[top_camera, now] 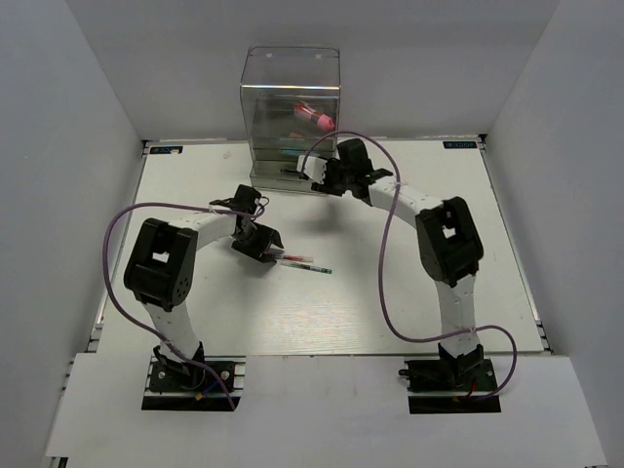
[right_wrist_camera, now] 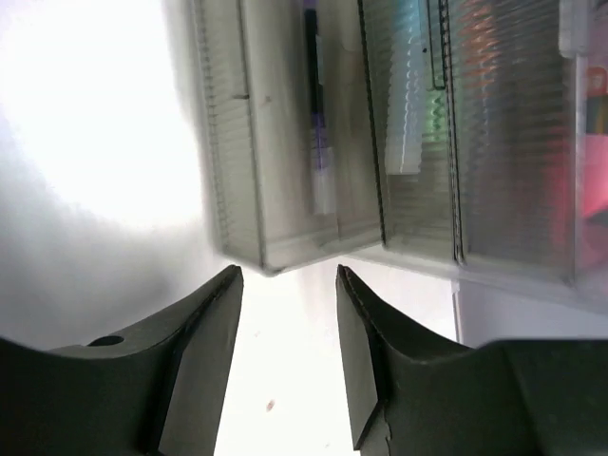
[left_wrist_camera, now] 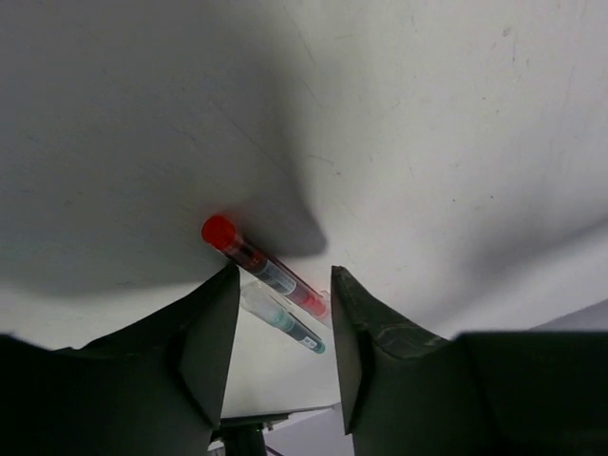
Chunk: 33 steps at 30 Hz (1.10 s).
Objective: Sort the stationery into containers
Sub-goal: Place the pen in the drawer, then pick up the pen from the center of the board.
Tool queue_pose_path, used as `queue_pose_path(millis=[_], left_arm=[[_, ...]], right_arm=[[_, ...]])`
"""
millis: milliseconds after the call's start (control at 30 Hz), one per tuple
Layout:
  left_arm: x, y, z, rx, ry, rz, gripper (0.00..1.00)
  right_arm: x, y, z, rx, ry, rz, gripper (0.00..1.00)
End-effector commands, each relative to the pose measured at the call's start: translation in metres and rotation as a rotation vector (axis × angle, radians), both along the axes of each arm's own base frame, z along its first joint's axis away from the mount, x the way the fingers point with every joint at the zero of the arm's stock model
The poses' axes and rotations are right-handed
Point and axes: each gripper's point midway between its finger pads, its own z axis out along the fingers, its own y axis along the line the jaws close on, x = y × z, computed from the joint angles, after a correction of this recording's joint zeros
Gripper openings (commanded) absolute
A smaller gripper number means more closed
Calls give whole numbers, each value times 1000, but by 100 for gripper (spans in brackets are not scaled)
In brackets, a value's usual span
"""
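Finds 2 thin pens (top_camera: 304,263) flat on the white tabletop (top_camera: 273,317) near its middle, side by side, long axes parallel and running left to right in the top view, right ends a little nearer the arm bases. Shows, in the left wrist view, a red-capped pen (left_wrist_camera: 271,274) slanting from upper left to lower right, cap at the upper left, with a teal-ended pen (left_wrist_camera: 285,323) just beside it on the near side. Sets the left jaws spread wide over these 2, 1 finger to each side in that view; cannot tell whether touching. Has the left arm (top_camera: 161,263) bent sharply at the elbow, forearm reaching right, wrist tipped down over the pens' left ends. Puts the right arm (top_camera: 448,244) leaning far and leftward, wrist low before the foot of the tall clear container (top_camera: 291,88) at the tabletop's far edge. Leaves the right jaws spread and holding nothing, facing the lowest drawer's front corner. Reveals inside that drawer a dark thin pen (right_wrist_camera: 316,133) lengthwise along its width, a pale blue-green bar (right_wrist_camera: 404,123) in the next level, and higher up a pink tube (top_camera: 317,119), tilted.
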Motion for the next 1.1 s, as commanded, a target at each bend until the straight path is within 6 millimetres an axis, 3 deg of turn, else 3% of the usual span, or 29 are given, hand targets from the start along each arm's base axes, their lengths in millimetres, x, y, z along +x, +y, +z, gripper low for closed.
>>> queue_pose_path(millis=[0,100,133,167,233,267,300,367,500,533,600,700,733,800,833,967,1033,1067], left_arm=[[-12,21,-19,135,76,-14,52],[-9,19,-17,162,104,-49,51],[-12,22,-23,185,133,-61,50],[-17,23,-25,198,165,-76,50],[-14,23,-25,208,190,-87,45],[-19,23,-33,213,226,-118,45],[-21,23,-33,221,253,-120,41],[-25,23,-36,220,282,-137,39],[-32,24,-44,217,299,-149,24],[-27,22,-40,209,273,-148,18],[-31,24,-42,209,272,-148,15],[-23,17,-29,168,201,-146,10],[-16,14,-24,157,163,-144,7],[-2,10,-9,134,85,-140,5],[5,7,-2,124,53,-139,5],[51,-4,40,58,-115,-91,0],[77,-13,63,25,-209,-73,0],[86,-16,72,10,-241,-59,0]], right_arm=[[-23,5,55,154,-44,26,50],[-44,1,61,203,-26,37,52],[-45,-2,72,225,-42,33,52],[-54,-3,61,232,-2,25,53],[-61,-5,78,265,-14,33,56],[-67,-7,70,269,8,30,56],[-71,-6,82,291,-7,34,58],[-76,-9,78,305,14,28,65],[-88,-12,85,348,41,18,68],[-91,-15,86,352,43,15,70],[-98,-17,85,360,57,18,72],[-109,-22,83,356,69,29,81],[-115,-24,83,345,67,41,90],[-126,-28,71,322,95,57,90],[-130,-29,76,324,91,66,90],[-159,-34,61,304,159,119,90],[-178,-35,59,307,198,165,90],[-195,-37,48,302,263,191,90]])
